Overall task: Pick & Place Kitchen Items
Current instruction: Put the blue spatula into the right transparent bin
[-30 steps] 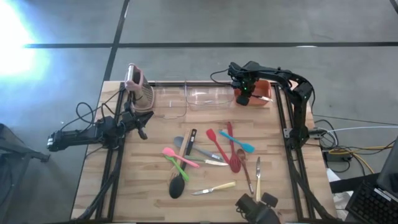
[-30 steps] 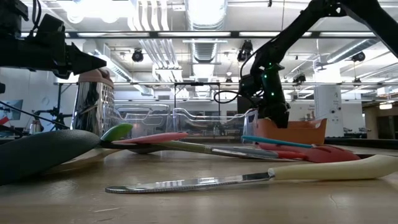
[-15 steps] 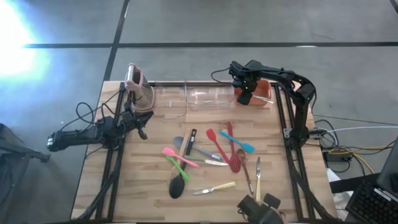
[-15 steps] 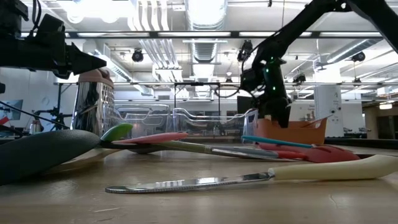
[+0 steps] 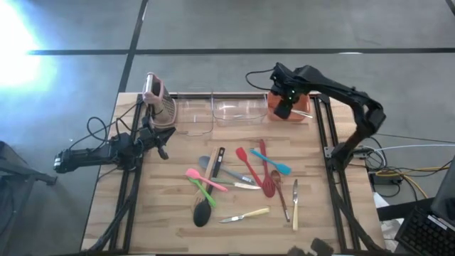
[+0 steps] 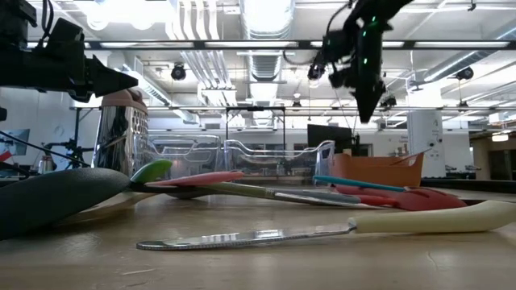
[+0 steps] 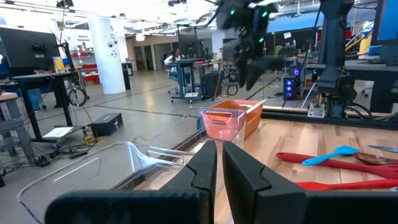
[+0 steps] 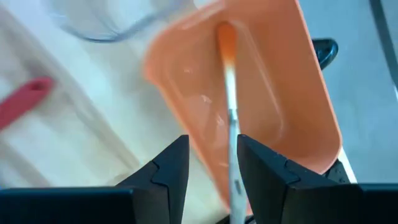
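My right gripper (image 6: 367, 113) hangs open high above the orange bin (image 5: 301, 99) at the table's far right, fingers pointing down, nothing between them (image 8: 211, 146). A slim utensil (image 8: 230, 93) with a pale handle lies inside that bin, its end leaning on the rim (image 6: 411, 157). Several kitchen items lie on the table's middle: a pink spatula (image 5: 206, 179), a green spoon (image 5: 201, 188), a black ladle (image 5: 202, 211), red spatulas (image 5: 250, 166), a blue one (image 5: 276, 164) and pale-handled knives (image 5: 245, 215). My left gripper (image 5: 163, 149) waits shut and level at the table's left side.
Two clear bins (image 5: 192, 114) (image 5: 238, 110) stand along the far edge beside the orange one. A grater with a pink top (image 5: 158, 99) stands at the far left. Black frame rails (image 5: 323, 142) run down both sides of the table. Bare wood shows along the near edge.
My right gripper has risen straight up out of the orange bin, from below its rim to well clear of it, most of that in the last half second. The utensil stays in the bin. The items on the table have not moved.
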